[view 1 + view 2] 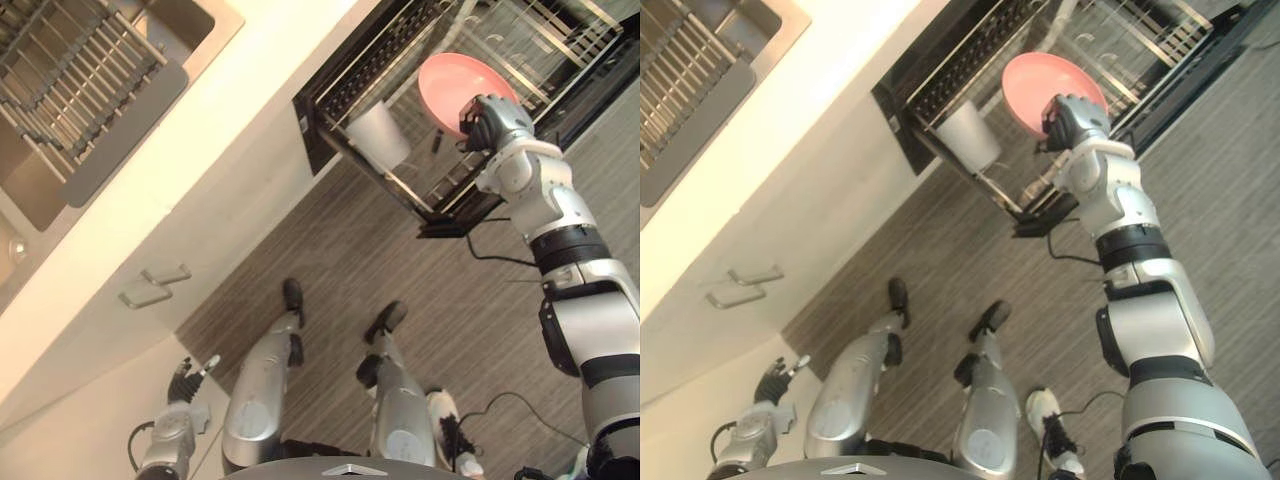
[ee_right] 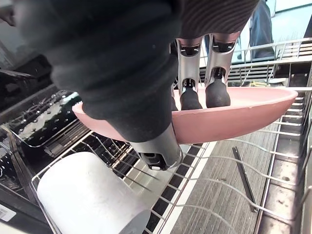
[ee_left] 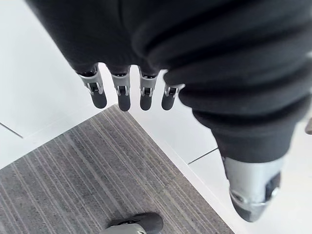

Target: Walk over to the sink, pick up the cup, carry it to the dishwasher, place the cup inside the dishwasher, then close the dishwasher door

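Lying on side in dishwasher rack, white cup sits near right robot hand, on its left, not touching. Right robot hand pinches pink bowl by rim, fingers over, thumb under, above same rack. Left robot hand hangs low, well apart, fingers straight, empty. Judgement: cup placed; bowl release, rack push-in, door closing left.

Grey striped floor, pale countertop, white cabinet fronts with bar handles.
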{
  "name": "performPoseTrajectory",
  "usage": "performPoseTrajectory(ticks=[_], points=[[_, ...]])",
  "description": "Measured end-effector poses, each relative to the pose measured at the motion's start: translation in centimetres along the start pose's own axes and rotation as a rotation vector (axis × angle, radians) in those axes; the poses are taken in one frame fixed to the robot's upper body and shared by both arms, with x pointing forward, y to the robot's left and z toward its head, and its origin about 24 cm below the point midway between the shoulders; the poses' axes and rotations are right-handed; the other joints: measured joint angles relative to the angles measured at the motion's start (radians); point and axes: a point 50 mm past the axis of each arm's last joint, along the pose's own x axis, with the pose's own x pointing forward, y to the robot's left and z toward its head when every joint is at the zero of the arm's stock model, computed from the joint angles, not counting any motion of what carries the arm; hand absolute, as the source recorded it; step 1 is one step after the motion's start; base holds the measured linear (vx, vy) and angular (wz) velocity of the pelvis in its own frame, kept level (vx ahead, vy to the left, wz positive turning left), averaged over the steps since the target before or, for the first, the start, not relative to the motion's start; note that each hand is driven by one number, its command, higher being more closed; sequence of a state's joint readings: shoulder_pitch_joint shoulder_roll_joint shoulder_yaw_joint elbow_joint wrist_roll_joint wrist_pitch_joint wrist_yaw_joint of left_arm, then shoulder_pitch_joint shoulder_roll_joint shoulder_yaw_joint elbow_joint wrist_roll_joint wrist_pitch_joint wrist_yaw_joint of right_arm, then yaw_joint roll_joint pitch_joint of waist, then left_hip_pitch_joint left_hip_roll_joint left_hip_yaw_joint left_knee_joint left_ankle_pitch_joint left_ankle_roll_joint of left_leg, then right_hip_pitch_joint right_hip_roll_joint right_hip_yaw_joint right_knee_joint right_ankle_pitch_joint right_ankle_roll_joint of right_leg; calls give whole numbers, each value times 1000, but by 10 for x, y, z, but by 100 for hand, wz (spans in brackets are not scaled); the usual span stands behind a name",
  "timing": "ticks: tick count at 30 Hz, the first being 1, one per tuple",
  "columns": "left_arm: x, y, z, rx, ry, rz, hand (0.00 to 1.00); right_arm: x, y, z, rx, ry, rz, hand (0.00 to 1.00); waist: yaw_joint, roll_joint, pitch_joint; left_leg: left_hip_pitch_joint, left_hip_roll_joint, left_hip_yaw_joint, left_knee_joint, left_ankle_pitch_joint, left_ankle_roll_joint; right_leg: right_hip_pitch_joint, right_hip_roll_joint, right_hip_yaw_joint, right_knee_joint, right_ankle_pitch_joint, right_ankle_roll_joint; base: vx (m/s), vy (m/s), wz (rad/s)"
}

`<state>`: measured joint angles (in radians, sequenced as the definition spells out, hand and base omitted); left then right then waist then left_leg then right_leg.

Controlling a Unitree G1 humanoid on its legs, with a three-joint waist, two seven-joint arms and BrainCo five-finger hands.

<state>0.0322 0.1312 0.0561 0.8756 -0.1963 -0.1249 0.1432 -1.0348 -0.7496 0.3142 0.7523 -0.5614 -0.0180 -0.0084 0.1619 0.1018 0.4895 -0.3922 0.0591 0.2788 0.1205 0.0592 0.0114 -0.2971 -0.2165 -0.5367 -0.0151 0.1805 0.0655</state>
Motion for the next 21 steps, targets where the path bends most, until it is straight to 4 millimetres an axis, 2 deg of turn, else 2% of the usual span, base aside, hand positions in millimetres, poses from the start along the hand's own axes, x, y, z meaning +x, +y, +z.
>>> performPoseTrajectory(ticks=[3, 5, 6, 9, 16, 21], points=[[0, -12, 1, -10, 2, -39, 0, 4, -9, -10, 28, 51, 15, 100, 12, 29, 14, -24, -14, -13, 1, 8, 12, -27, -16, -1, 16, 1, 1, -1, 74, 8], [-1, -20, 0, -20, 9, -62, 0, 4, -9, -17, 50, 88, 23, 100, 23, 39, 18, -30, -23, -25, 1, 9, 12, -45, -27, 4, 34, 0, 3, 9, 71, -1], [-2, -26, -2, -23, 14, -89, 0, 4, -8, -23, 67, 124, 32, 0, 24, 47, 22, -37, -32, -35, 1, 11, 16, -54, -36, 4, 39, -1, 4, 15, 65, 1], [-4, -34, -3, -21, 19, -125, 0, 2, -13, -33, 97, 177, 25, 0, 28, 65, 28, -42, -42, -36, -3, 16, 22, -61, -46, 4, 42, 0, 5, 9, 55, 4], [-4, -36, -3, -29, 21, -147, 0, 3, -25, -39, 282, 204, -8, 0, 22, 69, 25, -41, -64, -43, -38, 42, 28, -84, -72, 4, 70, -4, 9, 13, 34, 3], [-6, -36, -1, -34, 6, -152, 0, 3, -31, -38, 430, 183, -50, 0, 19, 70, 24, 13, -77, -55, -65, 50, 27, -46, -79, 4, 74, -6, 10, 6, 6, 0]])
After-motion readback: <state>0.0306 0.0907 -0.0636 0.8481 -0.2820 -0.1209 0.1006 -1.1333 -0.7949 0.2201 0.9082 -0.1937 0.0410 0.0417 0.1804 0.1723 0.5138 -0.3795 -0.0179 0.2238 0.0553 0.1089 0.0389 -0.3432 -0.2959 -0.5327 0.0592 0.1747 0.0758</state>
